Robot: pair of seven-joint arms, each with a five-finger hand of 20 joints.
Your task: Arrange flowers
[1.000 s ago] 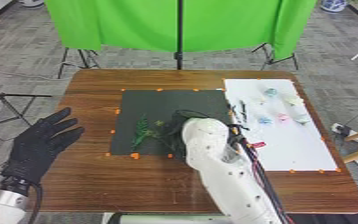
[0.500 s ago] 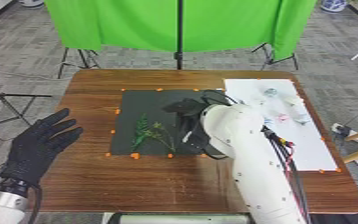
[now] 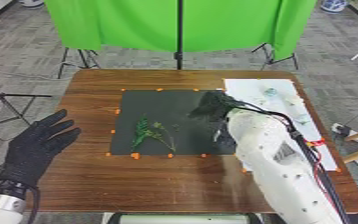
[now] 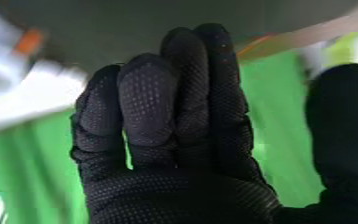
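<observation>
In the head view, my right hand is over the dark mat's right part, beside the white sheet. Seen from the right wrist, that hand has its fingers nearly straight and the thumb apart, holding nothing. Green leafy stems and a thinner sprig lie side by side on the dark mat. Pale flowers, among them a bluish one, lie on the white sheet, partly behind my right arm. At the table's left, my left hand is open and empty.
Orange tape marks edge both the mat and the sheet on the brown table. A green cloth hangs on a stand beyond the far edge. My right forearm crosses the table's right front part.
My right hand has moved right and toward the far side, away from the green stems, uncovering the mat's middle. The left hand has barely moved.
</observation>
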